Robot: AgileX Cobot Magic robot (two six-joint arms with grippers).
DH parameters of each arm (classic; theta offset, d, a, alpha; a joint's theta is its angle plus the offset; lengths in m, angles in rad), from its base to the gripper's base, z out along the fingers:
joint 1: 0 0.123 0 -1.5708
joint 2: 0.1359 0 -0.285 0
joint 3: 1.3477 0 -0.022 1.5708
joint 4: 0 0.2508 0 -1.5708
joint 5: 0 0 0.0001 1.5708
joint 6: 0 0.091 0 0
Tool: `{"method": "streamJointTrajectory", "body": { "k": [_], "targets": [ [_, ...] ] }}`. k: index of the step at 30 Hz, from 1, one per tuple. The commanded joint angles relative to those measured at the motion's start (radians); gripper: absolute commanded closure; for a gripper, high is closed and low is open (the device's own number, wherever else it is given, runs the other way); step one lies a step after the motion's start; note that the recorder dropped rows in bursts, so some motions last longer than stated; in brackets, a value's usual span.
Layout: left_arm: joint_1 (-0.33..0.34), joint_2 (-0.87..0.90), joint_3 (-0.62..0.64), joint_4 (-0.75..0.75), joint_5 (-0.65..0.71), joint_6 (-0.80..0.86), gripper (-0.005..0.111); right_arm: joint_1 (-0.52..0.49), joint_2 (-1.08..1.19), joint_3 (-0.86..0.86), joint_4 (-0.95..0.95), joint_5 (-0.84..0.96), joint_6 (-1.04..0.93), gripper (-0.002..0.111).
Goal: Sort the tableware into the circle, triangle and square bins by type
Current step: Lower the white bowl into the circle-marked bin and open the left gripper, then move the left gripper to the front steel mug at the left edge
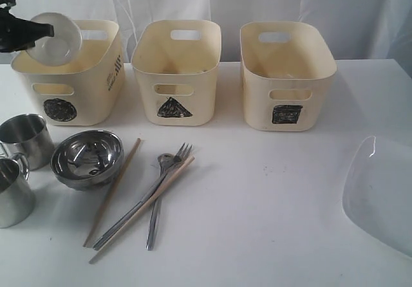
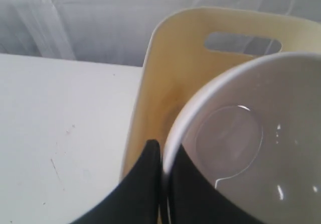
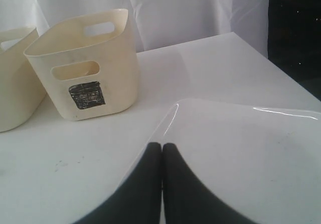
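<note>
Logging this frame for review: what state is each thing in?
small white bowl: tilted, held over circle bin
left gripper: shut on bowl's rim
right gripper: shut, empty
white plate: flat on table
steel bowl: upright, empty
steel mugs: upright
cutlery: lying crossed
chopsticks: lying flat

White counter and draped backdrop
A smooth white counter (image 1: 270, 197) is shown, faintly marked with small dark specks. Behind it a white curtain (image 1: 257, 4) is hung in soft folds, and a dark area (image 3: 296, 28) is seen beside the curtain's edge.
</note>
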Motion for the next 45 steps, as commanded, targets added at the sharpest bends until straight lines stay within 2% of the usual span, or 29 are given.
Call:
{"method": "streamJointTrajectory", "body": {
  "k": [1,8,10,14,16,27,32,35,38,41,45],
  "targets": [
    [-0.007,0.012,-0.01,-0.009,-0.04,0.034,0.107,0.006,0.002,-0.003,-0.003,-0.008,-0.003,0.108],
    [-0.034,0.019,-0.01,0.059,-0.065,0.04,0.105,0.006,0.002,-0.003,-0.003,-0.008,-0.003,0.108],
    [-0.047,0.019,-0.01,0.095,-0.086,0.04,0.098,0.006,0.002,-0.003,-0.003,-0.008,-0.003,0.108],
    [-0.072,0.021,-0.01,0.14,-0.113,0.04,0.075,0.006,0.002,-0.003,-0.003,-0.008,-0.003,0.108],
    [-0.077,0.026,-0.01,0.145,-0.118,0.04,0.07,0.006,0.002,-0.003,-0.003,-0.008,-0.003,0.108],
    [-0.077,0.025,-0.01,0.147,-0.107,0.04,0.07,0.006,0.002,-0.003,-0.003,-0.008,-0.003,0.108],
    [-0.077,-0.051,-0.01,0.161,-0.059,0.04,0.07,0.006,0.002,-0.003,-0.003,-0.008,-0.003,0.108],
    [-0.077,-0.125,-0.01,0.18,0.029,0.04,0.07,0.006,0.002,-0.003,-0.003,-0.008,-0.003,0.108],
    [-0.077,-0.215,-0.01,0.186,0.215,0.04,0.07,0.006,0.002,-0.003,-0.003,-0.008,-0.003,0.108],
    [-0.077,-0.301,-0.01,0.258,0.413,0.04,0.07,0.006,0.002,-0.003,-0.003,-0.008,-0.003,0.108],
    [-0.075,-0.39,-0.008,0.292,0.575,0.032,0.07,0.006,0.002,-0.003,-0.003,-0.008,-0.003,0.108]
  ]
}}
